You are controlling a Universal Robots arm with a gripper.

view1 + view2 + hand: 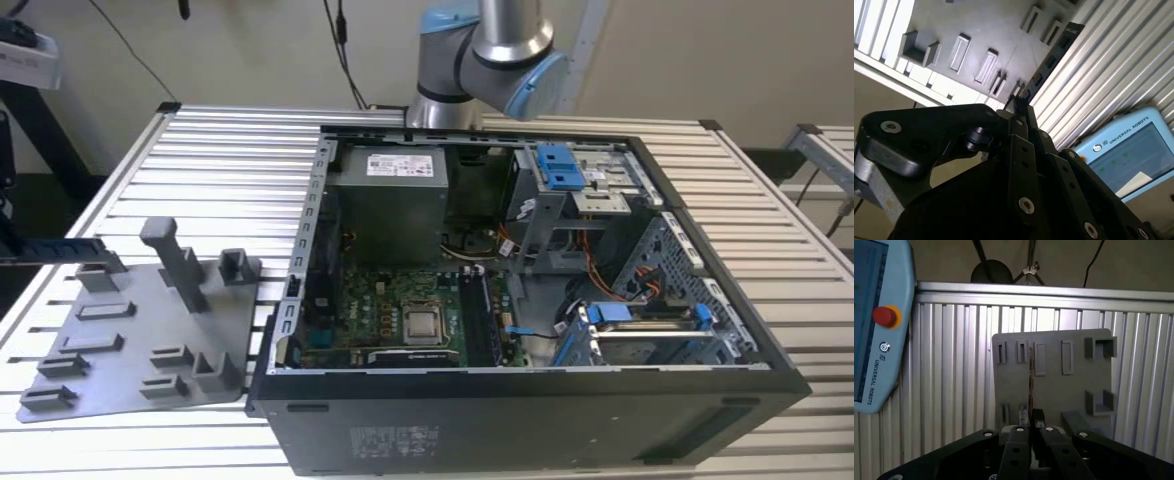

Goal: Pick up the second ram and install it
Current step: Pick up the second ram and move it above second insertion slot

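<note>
gripper clamped on second ram | ram's held end hidden in grip | grey fixture behind

Ext. cam: high, angled down on table; case centre frame, fixture lower left, arm top. Both wrist cams: close behind gripper, looking along it onto fixture. Shared by both: ram, fixture, table, pendant. All 3 share fixture & table.
</note>
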